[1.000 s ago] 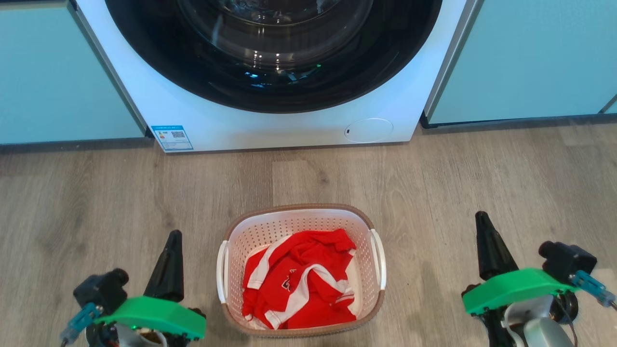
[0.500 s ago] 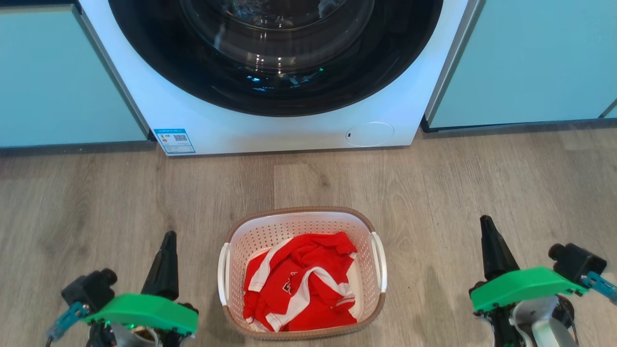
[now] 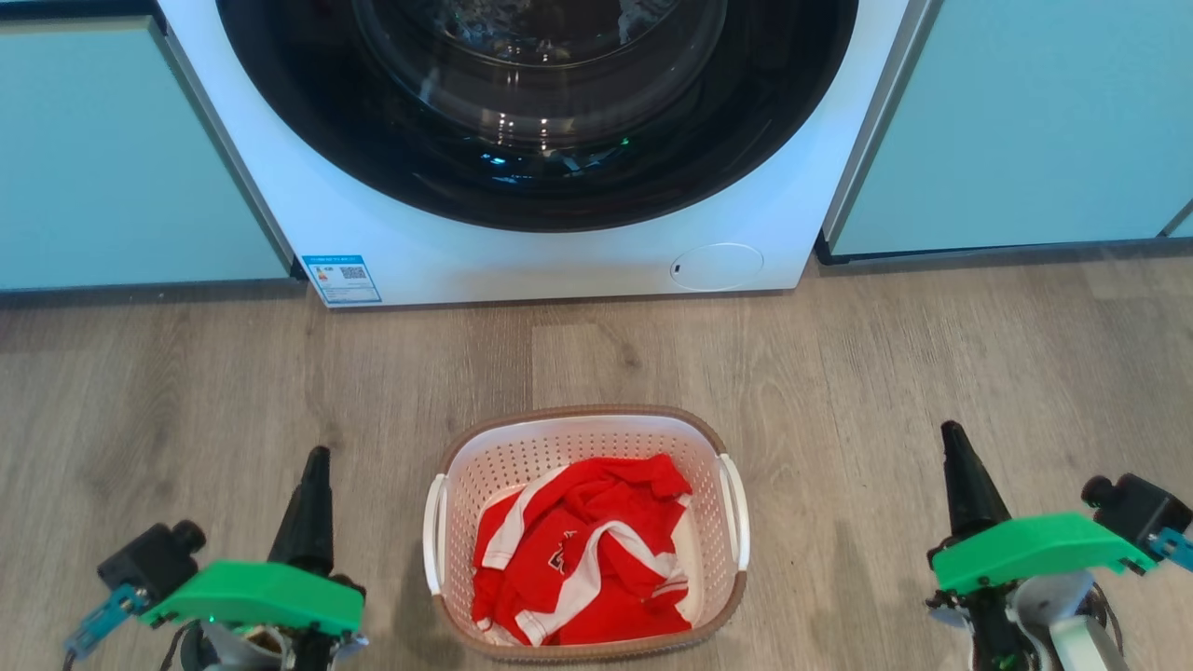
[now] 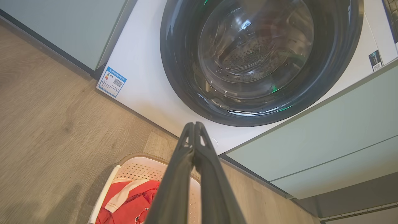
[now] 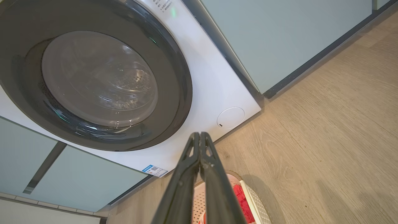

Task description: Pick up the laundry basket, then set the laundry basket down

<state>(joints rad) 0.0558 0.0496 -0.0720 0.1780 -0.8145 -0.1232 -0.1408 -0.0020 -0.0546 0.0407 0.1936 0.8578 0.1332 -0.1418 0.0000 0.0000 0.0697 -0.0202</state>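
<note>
The laundry basket point(image 3: 569, 443), cream-white and perforated with a brown rim and white side handles, stands on the wood floor in front of the washing machine and holds red-and-white clothing point(image 3: 582, 550). My left gripper point(image 3: 317, 458) hangs to the basket's left, shut and holding nothing. My right gripper point(image 3: 953, 433) is well to the basket's right, also shut and holding nothing. In the left wrist view the shut left gripper point(image 4: 194, 124) points over the basket point(image 4: 136, 166). The right wrist view shows the shut right gripper point(image 5: 199, 134) above a corner of the basket point(image 5: 248, 194).
A white washing machine point(image 3: 522, 252) with a dark round door stands just beyond the basket. Pale teal cabinets point(image 3: 1016, 121) flank it on both sides. Open wood floor point(image 3: 839, 373) surrounds the basket.
The head view has tilted slightly, so the washer and basket sit lower in the picture. Both grippers have moved a little outward, staying shut.
</note>
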